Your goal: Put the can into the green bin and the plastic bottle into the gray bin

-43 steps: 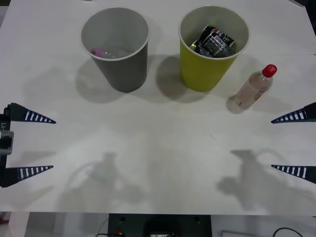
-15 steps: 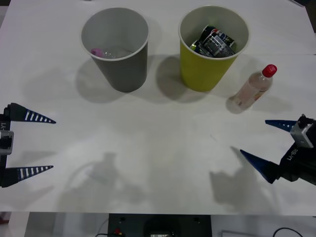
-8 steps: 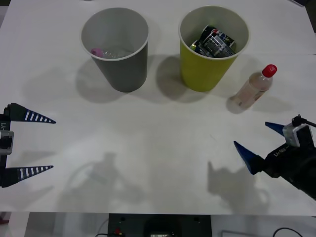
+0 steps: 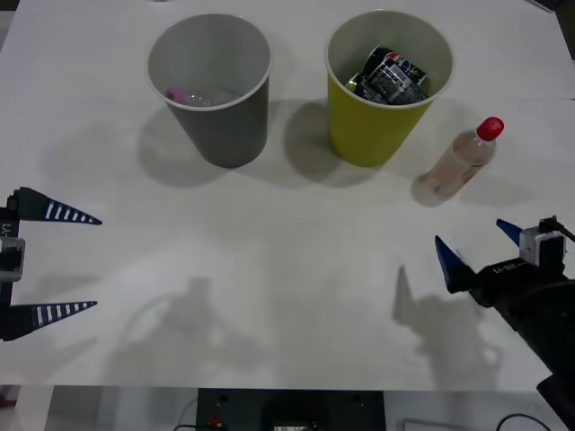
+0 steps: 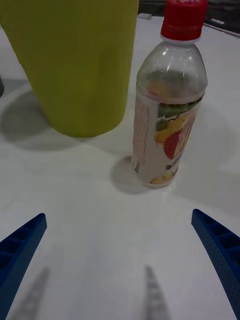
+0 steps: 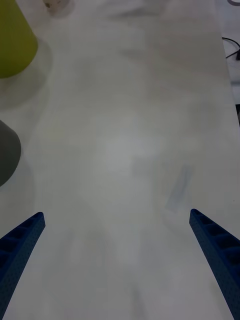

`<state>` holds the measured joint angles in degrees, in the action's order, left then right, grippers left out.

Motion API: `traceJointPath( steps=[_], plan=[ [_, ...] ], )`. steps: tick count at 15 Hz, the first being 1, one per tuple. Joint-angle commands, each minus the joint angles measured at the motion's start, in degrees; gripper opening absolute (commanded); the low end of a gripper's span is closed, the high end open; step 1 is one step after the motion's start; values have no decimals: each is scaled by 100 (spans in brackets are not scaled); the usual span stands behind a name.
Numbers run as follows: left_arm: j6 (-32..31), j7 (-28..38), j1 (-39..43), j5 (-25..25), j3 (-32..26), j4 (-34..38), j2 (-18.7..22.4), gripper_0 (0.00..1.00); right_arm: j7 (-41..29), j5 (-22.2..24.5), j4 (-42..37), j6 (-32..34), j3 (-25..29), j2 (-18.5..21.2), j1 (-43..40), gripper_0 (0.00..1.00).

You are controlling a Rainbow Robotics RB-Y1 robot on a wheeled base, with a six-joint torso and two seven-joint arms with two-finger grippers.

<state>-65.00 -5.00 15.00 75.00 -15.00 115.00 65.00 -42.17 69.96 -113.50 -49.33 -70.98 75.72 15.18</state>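
While the front view hides it, plastic bottle point(image 5: 169, 117) label fruit print, right gripper point(image 5: 120, 265) fingers wide.

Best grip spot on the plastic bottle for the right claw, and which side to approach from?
Likely the labelled mid-body of the plastic bottle, approached from the robot's side, where the open right claw already faces it. The bottle stands upright with a straight round body, while the shoulder tapers to the red cap. The green bin stands close on its left, so keep the fingers off that side.
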Motion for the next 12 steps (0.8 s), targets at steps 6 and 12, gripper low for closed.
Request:
traceJointPath(
  steps=[6,12],
  plan=[
    [0,0,0,0,0,0,0,100,-371,396,1401,-393,-188,-901,530,100],
    [0,0,0,0,0,0,0,100,-511,396,2289,-499,-56,-1481,820,100]
  ],
)
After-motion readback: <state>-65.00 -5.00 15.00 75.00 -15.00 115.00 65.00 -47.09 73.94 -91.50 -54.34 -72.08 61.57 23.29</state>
